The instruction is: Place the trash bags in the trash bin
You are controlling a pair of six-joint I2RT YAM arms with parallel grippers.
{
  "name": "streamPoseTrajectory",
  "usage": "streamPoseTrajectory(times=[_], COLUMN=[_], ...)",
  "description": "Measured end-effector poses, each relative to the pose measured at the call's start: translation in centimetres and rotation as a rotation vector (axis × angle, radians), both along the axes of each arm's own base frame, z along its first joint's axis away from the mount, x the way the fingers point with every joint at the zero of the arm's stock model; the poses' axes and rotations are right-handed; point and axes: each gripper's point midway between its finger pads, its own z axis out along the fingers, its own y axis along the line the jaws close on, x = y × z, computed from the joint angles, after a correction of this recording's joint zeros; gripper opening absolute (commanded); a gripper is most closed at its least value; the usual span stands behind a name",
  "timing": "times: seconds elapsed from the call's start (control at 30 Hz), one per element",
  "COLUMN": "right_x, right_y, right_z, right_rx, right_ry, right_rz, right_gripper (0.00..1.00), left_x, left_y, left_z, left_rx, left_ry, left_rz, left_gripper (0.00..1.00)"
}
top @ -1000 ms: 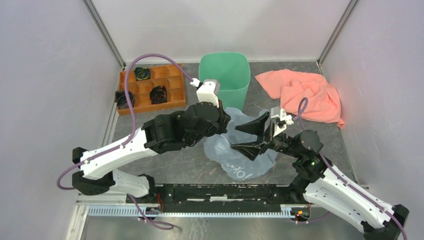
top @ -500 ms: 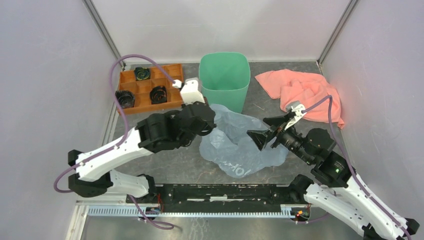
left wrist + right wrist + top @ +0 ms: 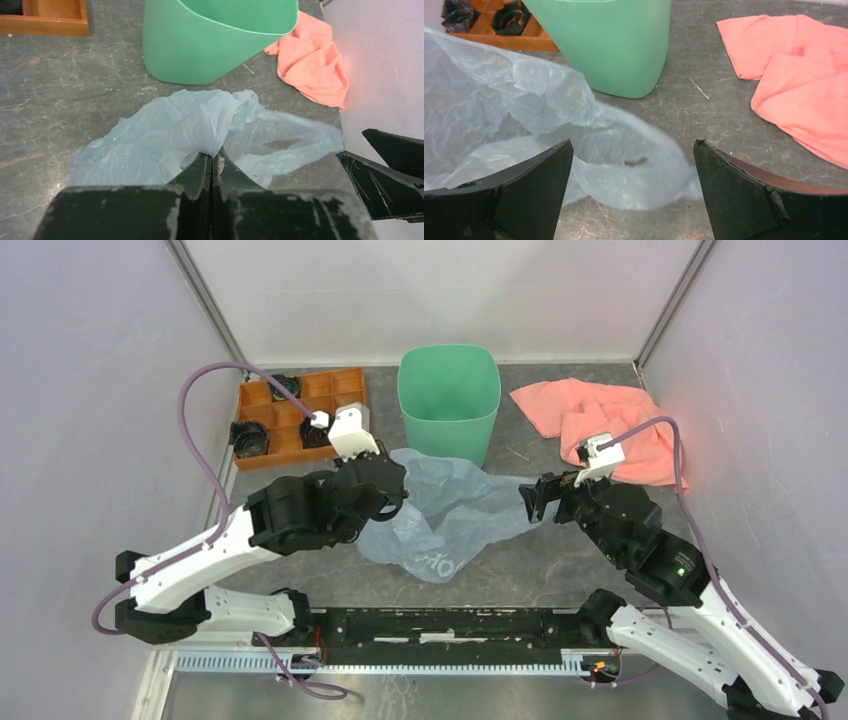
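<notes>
Pale blue-grey film, thin and crinkled: trash bag (image 3: pixel 165 130) spread mid-worktop, just in front of the mint-green trash bin (image 3: pixel 445 430), which stands at the middle of the far edge. Left gripper (image 3: pixel 212 162) is clenched on a gathered peak of the bag, puckering the film. Right gripper (image 3: pixel 633 145) is splayed wide and grips nothing; the bag's right edge shows blurred between its fingers.
</notes>
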Motion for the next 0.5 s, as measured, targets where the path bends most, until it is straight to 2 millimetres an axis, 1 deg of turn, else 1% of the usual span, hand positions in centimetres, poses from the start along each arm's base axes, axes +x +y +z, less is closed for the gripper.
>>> streamPoseTrajectory(times=[0.07,0.13,0.2,0.33,0.37,0.4,0.43,0.5], right_x=[0.1,0.0,-0.3,-0.6,-0.4,-0.2,0.4,2.0], right_y=[0.2,1.0,2.2,3.5,3.5,3.5,3.5,3.5], right_z=[-1.3,-3.7,-7.5,-12.4,-13.1,-13.4,-13.1,-11.8], right_rx=[-0.01,-0.007,-0.005,0.016,0.024,0.033,0.05,0.105], right_ry=[0.022,0.055,0.104,0.14,0.142,0.141,0.132,0.093], right_rz=[-0.001,0.025,0.075,0.131,0.131,0.124,0.11,0.071], right_gripper=[0.98,0.98,0.98,0.98,0.98,0.98,0.98,0.98], left_x=[-0.1,-0.2,-0.2,-0.5,-0.5,-0.5,-0.5,-0.6], left_y=[0.5,1.1,1.8,2.9,3.0,3.0,3.1,3.1], left_z=[-0.4,-0.6,-0.7,-0.2,-0.1,-0.1,-0.1,-0.2], left_rx=[0.008,0.003,-0.001,-0.03,-0.033,-0.036,-0.037,-0.036], left_ry=[0.007,0.009,0.005,-0.005,-0.007,-0.008,-0.008,-0.007], left_rz=[0.013,0.029,0.043,0.058,0.058,0.059,0.058,0.058], left_gripper=[0.02,0.02,0.02,0.02,0.02,0.02,0.02,0.02])
